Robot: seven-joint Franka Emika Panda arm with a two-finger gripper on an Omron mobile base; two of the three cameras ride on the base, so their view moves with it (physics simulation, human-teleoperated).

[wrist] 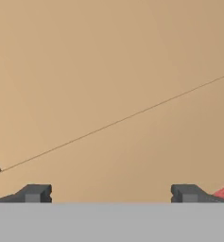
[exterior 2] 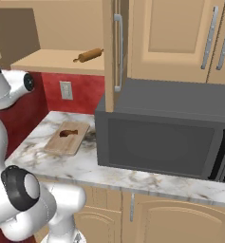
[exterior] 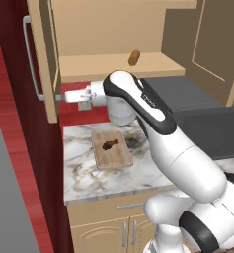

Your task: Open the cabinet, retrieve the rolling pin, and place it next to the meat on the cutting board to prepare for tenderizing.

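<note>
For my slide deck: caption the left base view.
Cabinet open, rolling pin on its shelf, open gripper beside the door, meat on the cutting board.

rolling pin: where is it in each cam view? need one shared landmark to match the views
Left base view: rolling pin at top centre, on the open cabinet's shelf.
Right base view: upper left, same shelf.
Hand view: not in it.
Shared landmark: cutting board with the meat, on the counter below the shelf.

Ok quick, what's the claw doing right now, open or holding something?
Claw: open wide, holding nothing, facing a tan cabinet panel.
</note>
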